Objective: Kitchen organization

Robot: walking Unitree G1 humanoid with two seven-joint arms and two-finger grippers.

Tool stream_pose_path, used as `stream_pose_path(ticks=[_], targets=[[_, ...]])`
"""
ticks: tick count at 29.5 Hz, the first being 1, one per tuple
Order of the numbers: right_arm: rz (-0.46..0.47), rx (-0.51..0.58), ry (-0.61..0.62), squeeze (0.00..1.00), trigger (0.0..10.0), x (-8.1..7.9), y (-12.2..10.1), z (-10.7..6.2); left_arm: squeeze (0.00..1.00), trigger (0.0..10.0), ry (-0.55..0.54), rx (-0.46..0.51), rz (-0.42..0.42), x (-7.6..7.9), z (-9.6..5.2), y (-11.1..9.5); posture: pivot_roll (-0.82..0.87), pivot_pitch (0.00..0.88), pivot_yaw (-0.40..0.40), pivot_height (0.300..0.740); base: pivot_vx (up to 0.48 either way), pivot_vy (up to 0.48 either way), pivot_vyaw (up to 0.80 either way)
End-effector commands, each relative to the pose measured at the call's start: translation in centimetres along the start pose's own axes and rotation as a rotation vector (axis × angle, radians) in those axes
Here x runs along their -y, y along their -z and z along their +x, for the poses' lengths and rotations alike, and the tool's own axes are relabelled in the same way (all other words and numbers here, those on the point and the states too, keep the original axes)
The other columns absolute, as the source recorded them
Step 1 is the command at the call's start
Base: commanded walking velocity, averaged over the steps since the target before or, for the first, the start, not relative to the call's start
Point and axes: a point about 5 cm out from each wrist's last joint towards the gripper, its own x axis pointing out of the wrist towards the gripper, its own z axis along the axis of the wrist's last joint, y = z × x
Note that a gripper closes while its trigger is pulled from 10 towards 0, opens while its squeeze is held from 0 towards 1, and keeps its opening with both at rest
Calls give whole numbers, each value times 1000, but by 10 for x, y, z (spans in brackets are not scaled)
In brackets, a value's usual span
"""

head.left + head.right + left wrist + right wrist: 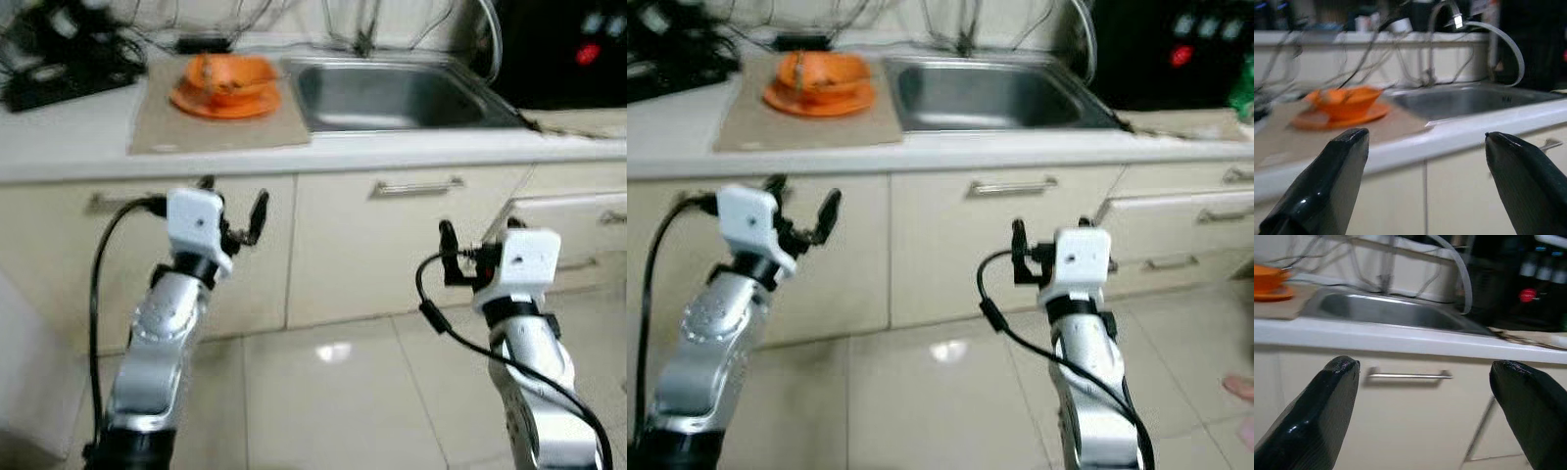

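Grippers both raised before the cabinet fronts, a little above counter level, holding nothing. Left gripper (235, 211) has fingers spread wide; right gripper (478, 243) likewise wide, judging by the wrist views. Orange bowl (229, 76) sits on an orange plate (223, 103), both on a tan mat (167, 122) on the counter (69, 137), above and ahead of the left gripper, slightly toward the sink (392, 93). Left arm clearly nearer; right gripper faces the cabinet handle (1408, 375) under the sink, well apart from the dishes. Something lies across the bowl, too blurred to name. Probable next move: left arm moves over the counter edge and reaches forward.
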Motion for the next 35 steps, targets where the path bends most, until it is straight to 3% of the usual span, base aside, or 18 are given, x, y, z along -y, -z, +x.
stream_pose_path(ticks=[1,15,35], targets=[[-18,10,6,0,10000,8,-6,3,0,10000,30,49,-3,7,10,-15,-26,13,-77,740,382,0,0],[-33,19,-85,0,10000,9,-19,20,0,10000,-33,91,23,-8,27,-40,-19,16,-66,740,385,0,0],[-40,62,-132,0,10000,2,-27,21,0,10000,-16,107,52,-10,33,-52,-4,2,-58,740,385,0,0]])
